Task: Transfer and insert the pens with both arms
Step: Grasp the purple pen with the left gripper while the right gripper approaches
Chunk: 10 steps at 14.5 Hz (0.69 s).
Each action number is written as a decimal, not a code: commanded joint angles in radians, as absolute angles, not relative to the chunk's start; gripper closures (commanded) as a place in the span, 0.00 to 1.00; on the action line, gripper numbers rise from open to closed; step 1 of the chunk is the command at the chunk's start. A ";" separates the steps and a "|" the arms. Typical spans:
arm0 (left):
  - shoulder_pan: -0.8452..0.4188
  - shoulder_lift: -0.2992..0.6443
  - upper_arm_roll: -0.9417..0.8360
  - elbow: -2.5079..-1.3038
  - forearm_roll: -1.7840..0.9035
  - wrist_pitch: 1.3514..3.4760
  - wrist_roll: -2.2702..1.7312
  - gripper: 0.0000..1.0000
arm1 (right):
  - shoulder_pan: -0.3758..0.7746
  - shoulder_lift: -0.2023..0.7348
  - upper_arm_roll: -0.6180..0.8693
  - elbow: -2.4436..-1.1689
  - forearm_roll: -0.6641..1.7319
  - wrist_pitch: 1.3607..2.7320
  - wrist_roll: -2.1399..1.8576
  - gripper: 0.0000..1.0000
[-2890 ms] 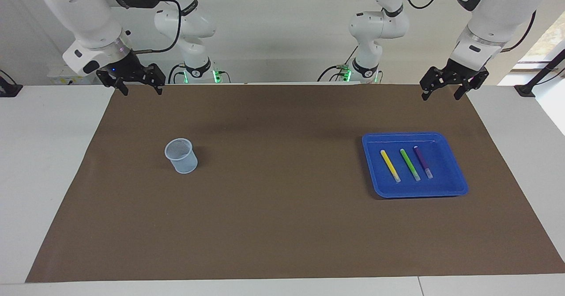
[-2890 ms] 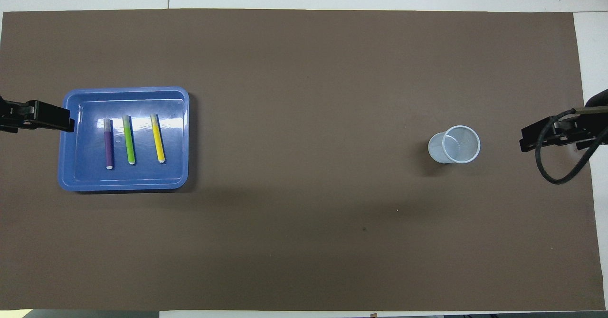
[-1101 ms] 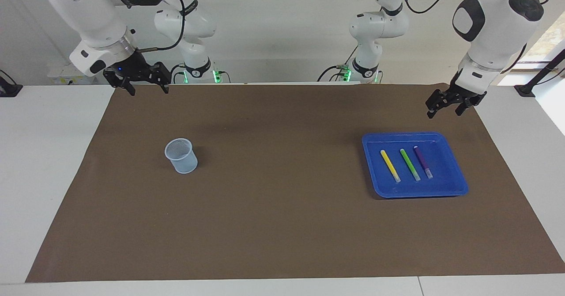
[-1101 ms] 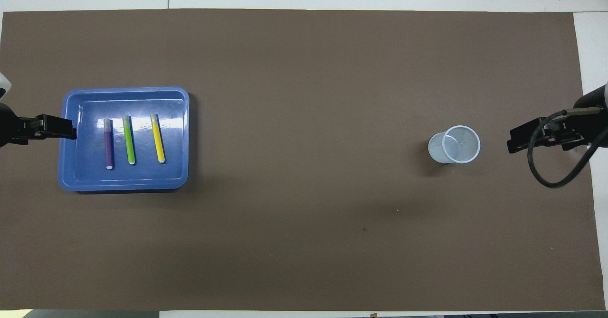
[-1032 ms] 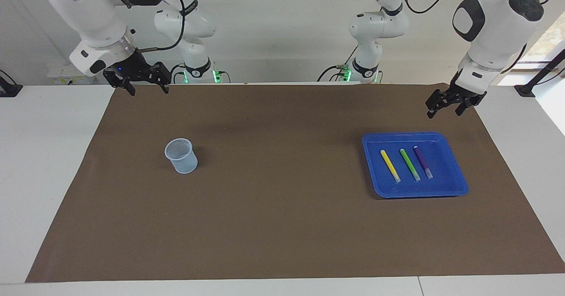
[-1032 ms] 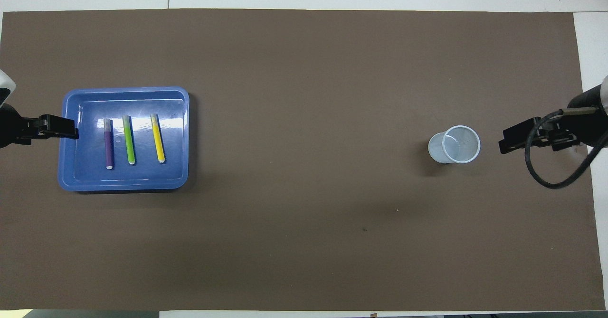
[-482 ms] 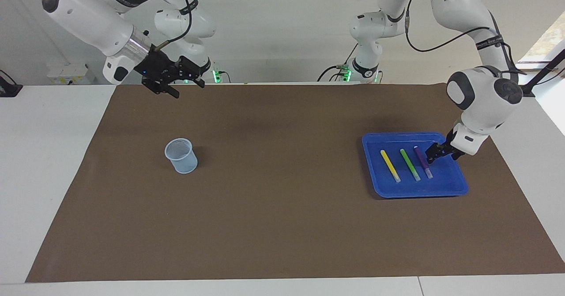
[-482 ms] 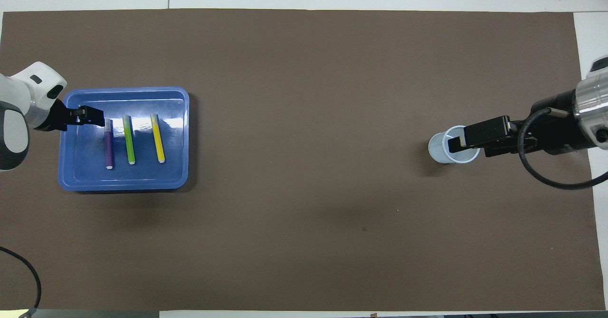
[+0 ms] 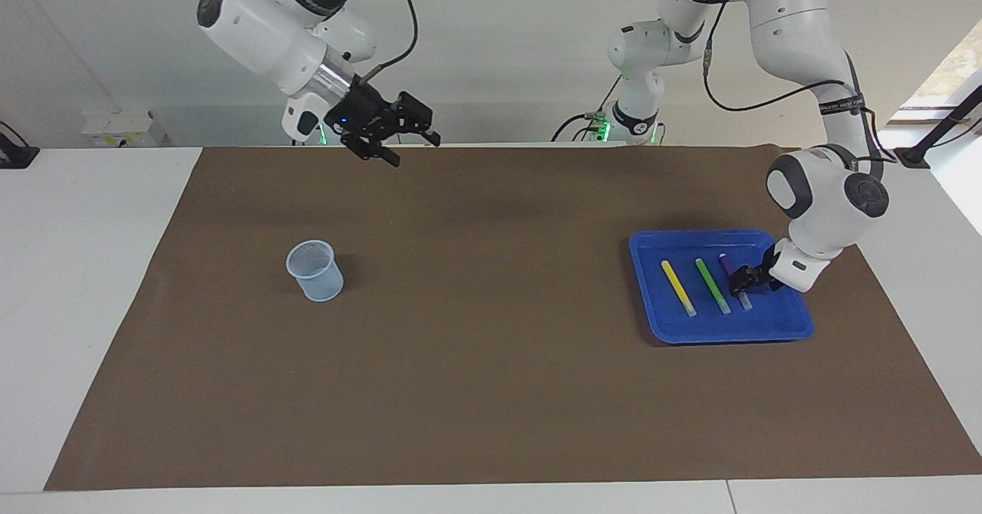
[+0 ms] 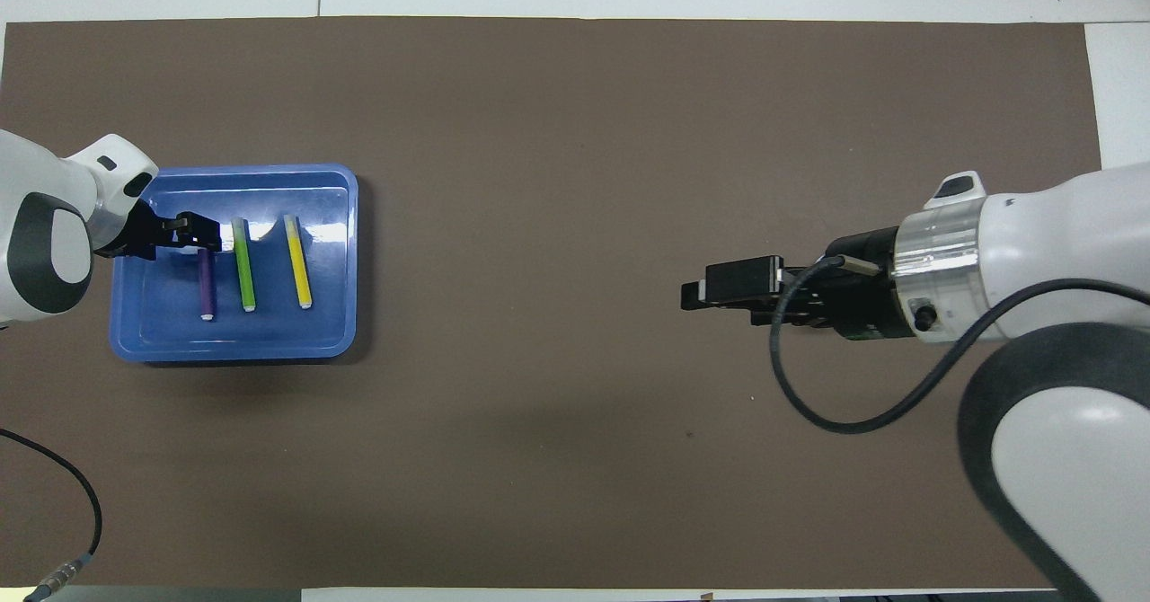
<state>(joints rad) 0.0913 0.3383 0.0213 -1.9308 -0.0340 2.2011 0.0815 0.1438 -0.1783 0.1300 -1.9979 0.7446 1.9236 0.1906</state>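
Three pens lie side by side in a blue tray (image 9: pixel 721 337) (image 10: pixel 234 350) toward the left arm's end: yellow (image 9: pixel 678 288) (image 10: pixel 298 261), green (image 9: pixel 713 285) (image 10: pixel 243 265) and purple (image 9: pixel 727 265) (image 10: pixel 206 289). My left gripper (image 9: pixel 741 279) (image 10: pixel 199 229) is down in the tray, open, its fingers astride the purple pen near the pale end. My right gripper (image 9: pixel 412 151) (image 10: pixel 696 295) hangs open and empty high over the brown mat. A pale blue cup (image 9: pixel 314 270) stands upright toward the right arm's end. The right arm hides it in the overhead view.
A brown mat (image 9: pixel 476 360) (image 10: pixel 557 135) covers most of the white table. Two thinner white arms with green-lit bases (image 9: pixel 625 126) stand at the robots' end. A black cable (image 10: pixel 800 395) loops from the right wrist.
The left gripper came down from beside the tray into it and onto the purple pen. The right arm swung toward the table's middle, staying high. Pens and cup have not moved.
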 commanded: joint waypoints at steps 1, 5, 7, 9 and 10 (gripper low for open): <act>0.095 0.339 0.015 -1.922 -0.077 2.148 0.095 0.06 | 0.161 -0.224 0.126 -2.082 0.801 1.999 0.207 0.00; 0.097 0.341 0.017 -1.927 -0.077 2.132 0.097 0.18 | 0.224 -0.199 0.126 -2.103 0.804 2.061 0.209 0.00; 0.097 0.341 0.017 -1.927 -0.077 2.132 0.097 0.26 | 0.253 -0.196 0.126 -2.121 0.807 2.109 0.219 0.00; 0.097 0.342 0.017 -1.928 -0.077 2.134 0.097 0.36 | 0.304 -0.196 0.126 -2.132 0.808 2.169 0.293 0.00; 0.098 0.344 0.017 -1.928 -0.077 2.135 0.098 0.42 | 0.308 -0.196 0.126 -2.135 0.808 2.184 0.299 0.00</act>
